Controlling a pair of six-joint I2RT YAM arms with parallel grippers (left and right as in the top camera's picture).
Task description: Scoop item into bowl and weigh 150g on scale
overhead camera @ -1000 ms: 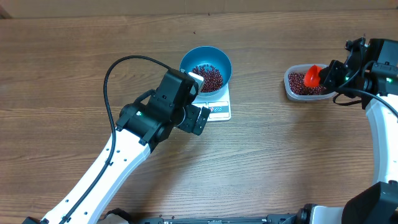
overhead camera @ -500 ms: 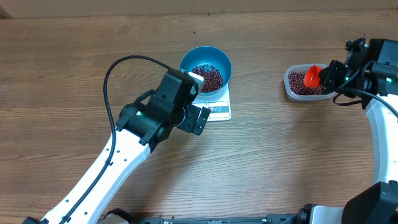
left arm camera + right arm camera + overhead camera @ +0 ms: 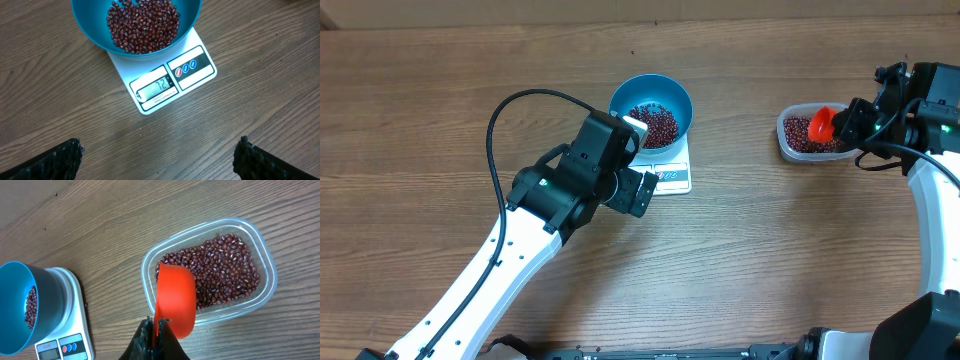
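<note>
The blue bowl (image 3: pixel 651 110) stands on the white scale (image 3: pixel 672 177), with dark red beans (image 3: pixel 143 26) heaped in its bottom. More beans (image 3: pixel 218 267) fill a clear plastic tub (image 3: pixel 809 133) at the right. My right gripper (image 3: pixel 156 327) is shut on the handle of an orange scoop (image 3: pixel 174 298), which hangs tilted over the tub. My left gripper (image 3: pixel 159 152) is open just in front of the scale, its fingers (image 3: pixel 60 159) wide apart over bare wood, nothing between them. The scale's display (image 3: pixel 157 89) is lit.
The wooden table (image 3: pixel 770 250) carries only the scale with its bowl and the tub. A black cable (image 3: pixel 500 120) loops off the left arm above the tabletop. The right arm's base stands at the near edge, right of the middle.
</note>
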